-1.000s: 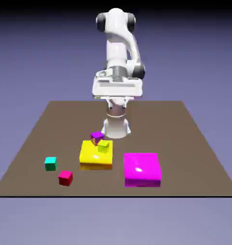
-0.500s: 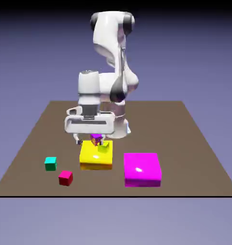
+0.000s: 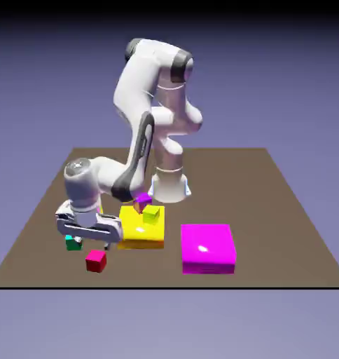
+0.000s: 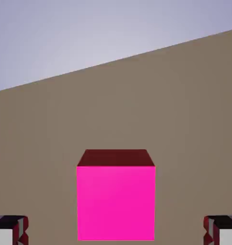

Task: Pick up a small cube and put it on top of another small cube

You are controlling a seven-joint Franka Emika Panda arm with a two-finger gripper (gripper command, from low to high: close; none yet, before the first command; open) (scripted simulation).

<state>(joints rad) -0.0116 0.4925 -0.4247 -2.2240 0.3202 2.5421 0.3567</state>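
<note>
the white arm bends down from the upper middle of the exterior view to the lower left, where its hand hangs low over the brown bench (image 3: 284, 210). the gripper (image 3: 88, 240) sits just above and behind the small red cube (image 3: 96, 261), which rests on the bench in the lower left of the frame. in the hand view that same cube (image 4: 116, 201) fills the lower middle, its lit face a bright pink and one side dark red, with one grey fingertip (image 4: 10, 230) in the bottom left corner and the other in the bottom right corner. the jaws stand wide, well clear of the cube on both sides, holding nothing.

a small green cube (image 3: 73, 244) lies just left of the hand in the exterior view, partly hidden by it. near the middle of the frame a flat yellow block (image 3: 141, 231) lies on the bench, and a small lime cube (image 3: 151, 214) sits on its top surface. a small purple cube (image 3: 142, 200) shows just behind the lime one, at the yellow block's far edge; whether it rests on the block or the bench cannot be told. a larger flat magenta block (image 3: 208, 248) lies to the right of the yellow one, apart from it.
</note>
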